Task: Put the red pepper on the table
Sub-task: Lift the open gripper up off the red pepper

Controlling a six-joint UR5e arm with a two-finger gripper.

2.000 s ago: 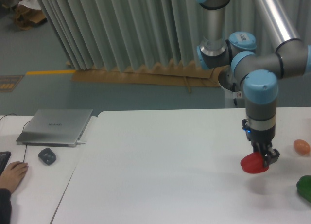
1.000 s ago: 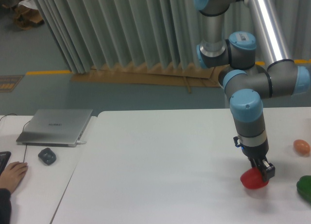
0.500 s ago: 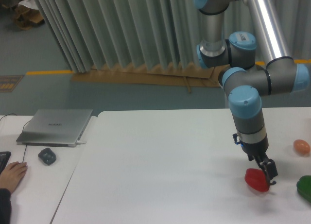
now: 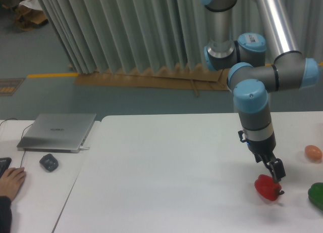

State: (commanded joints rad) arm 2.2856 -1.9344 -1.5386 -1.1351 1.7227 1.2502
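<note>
The red pepper (image 4: 265,187) lies on the white table (image 4: 166,177) near its right side, resting on the surface. My gripper (image 4: 276,174) hangs tilted well above the pepper, with a clear gap to it. Its fingers stand open and hold nothing. The arm comes down from the upper right.
A small orange egg-shaped object (image 4: 313,152) and a dark green pepper (image 4: 317,195) sit at the table's right edge, close to the red pepper. On the adjoining desk to the left are a closed laptop (image 4: 58,131), a mouse (image 4: 49,162) and a person's hand (image 4: 11,181).
The gripper carried the red pepper over the table, let it go, and has now shifted slightly sideways. The pepper stays lying on the surface.
</note>
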